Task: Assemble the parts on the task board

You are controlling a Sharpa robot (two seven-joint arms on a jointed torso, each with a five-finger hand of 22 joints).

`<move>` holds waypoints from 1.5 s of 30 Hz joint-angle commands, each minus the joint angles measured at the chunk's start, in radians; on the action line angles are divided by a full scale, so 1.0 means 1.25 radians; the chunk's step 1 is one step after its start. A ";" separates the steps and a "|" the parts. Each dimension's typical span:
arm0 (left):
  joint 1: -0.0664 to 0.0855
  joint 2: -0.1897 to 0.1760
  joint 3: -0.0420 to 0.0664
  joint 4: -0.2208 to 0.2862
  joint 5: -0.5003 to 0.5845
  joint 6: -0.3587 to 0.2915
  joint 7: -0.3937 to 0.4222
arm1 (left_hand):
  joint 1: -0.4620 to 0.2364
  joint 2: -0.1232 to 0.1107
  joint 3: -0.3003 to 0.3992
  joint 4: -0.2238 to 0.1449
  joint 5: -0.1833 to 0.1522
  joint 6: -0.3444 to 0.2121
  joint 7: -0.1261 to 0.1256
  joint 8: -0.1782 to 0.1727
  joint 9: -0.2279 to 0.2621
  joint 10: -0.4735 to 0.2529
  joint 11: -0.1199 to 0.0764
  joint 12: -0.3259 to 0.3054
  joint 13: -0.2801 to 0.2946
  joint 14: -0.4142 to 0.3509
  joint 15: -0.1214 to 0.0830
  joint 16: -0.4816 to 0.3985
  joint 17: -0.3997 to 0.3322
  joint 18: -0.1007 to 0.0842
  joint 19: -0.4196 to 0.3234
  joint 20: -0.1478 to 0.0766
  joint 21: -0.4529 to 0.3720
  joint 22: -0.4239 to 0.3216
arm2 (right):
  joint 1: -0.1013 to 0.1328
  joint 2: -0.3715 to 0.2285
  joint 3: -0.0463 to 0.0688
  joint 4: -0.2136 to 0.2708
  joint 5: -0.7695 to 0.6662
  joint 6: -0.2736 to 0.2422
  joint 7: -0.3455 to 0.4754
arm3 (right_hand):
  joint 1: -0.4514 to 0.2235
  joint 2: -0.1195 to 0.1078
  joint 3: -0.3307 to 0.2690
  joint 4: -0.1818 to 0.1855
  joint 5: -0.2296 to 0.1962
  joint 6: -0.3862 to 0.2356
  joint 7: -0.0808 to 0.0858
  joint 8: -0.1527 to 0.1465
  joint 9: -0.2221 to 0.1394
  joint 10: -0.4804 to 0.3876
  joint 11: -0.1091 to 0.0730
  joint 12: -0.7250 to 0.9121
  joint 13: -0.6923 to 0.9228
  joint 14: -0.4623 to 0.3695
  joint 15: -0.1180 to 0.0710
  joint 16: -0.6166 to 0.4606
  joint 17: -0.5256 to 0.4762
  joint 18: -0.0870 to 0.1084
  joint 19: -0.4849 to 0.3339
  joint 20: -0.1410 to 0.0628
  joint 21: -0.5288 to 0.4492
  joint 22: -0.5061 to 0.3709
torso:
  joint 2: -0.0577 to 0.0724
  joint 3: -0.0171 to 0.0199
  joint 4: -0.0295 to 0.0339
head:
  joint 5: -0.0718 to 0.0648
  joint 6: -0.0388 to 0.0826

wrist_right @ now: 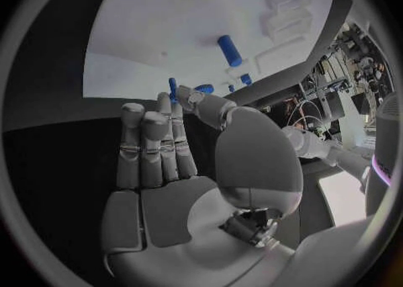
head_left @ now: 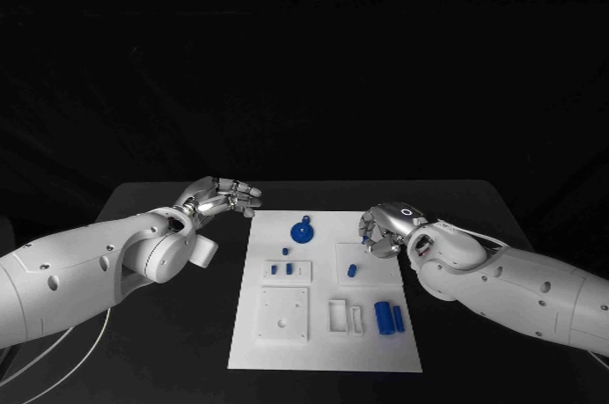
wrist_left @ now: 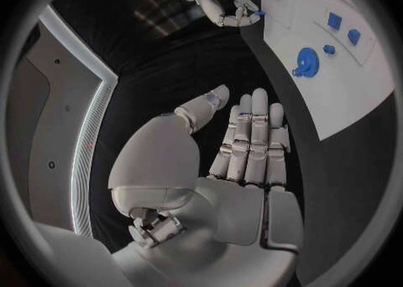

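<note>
right robot hand point(wrist_right: 168, 159) pinches upright blue peg point(wrist_right: 172, 89); left robot hand point(wrist_left: 244, 159) spread, holding nothing.

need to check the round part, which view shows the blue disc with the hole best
The left wrist view: the blue disc lies unobstructed on the task board, its hole plain. The head view shows the disc small; the right wrist view shows only a blue sliver behind the fingers.
</note>
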 commanded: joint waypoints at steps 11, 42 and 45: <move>0.001 0.008 0.000 -0.007 0.010 -0.012 0.015 | -0.005 -0.001 -0.005 0.001 0.000 0.003 -0.003 0.002 -0.001 -0.003 0.002 -0.006 -0.001 0.006 0.001 -0.007 0.003 -0.002 0.005 0.001 -0.004 0.001 | 0.000 0.016 0.006 0.097 0.056 -0.004 0.033 | -0.013 0.001 0.002 0.000 0.013 0.004 -0.001 0.002 0.003 0.038 0.002 -0.002 0.003 0.004 -0.004 0.002 -0.002 0.017 0.005 -0.002 0.004 0.014 | -0.001 0.0001 0.0004 | 0.017 0.003; 0.001 0.028 0.000 -0.004 -0.031 -0.032 0.022 | -0.004 -0.004 -0.005 0.001 0.001 0.002 -0.003 0.002 -0.003 -0.004 0.003 -0.008 -0.001 -0.002 0.004 -0.018 0.012 -0.004 0.003 0.003 -0.010 0.003 | -0.036 0.147 -0.079 0.127 -0.099 0.049 0.005 | -0.017 0.006 -0.008 -0.011 0.032 0.005 -0.001 0.001 0.008 0.041 0.001 -0.007 0.008 0.010 -0.005 0.000 -0.002 0.017 0.011 -0.006 0.009 0.016 | 0.001 -0.0004 0.0004 | 0.054 -0.011; 0.001 0.029 0.000 -0.003 -0.031 -0.031 0.022 | -0.004 -0.004 -0.005 0.001 0.000 0.002 -0.003 0.002 -0.003 -0.004 0.003 -0.008 -0.001 -0.002 0.004 -0.018 0.013 -0.004 0.003 0.003 -0.010 0.004 | -0.039 0.151 -0.082 0.122 -0.099 0.050 0.005 | -0.017 0.006 -0.008 -0.011 0.033 0.005 -0.001 0.001 0.008 0.042 0.001 -0.007 0.008 0.011 -0.006 0.000 -0.003 0.017 0.012 -0.006 0.010 0.016 | 0.002 -0.0004 0.0001 | 0.055 -0.013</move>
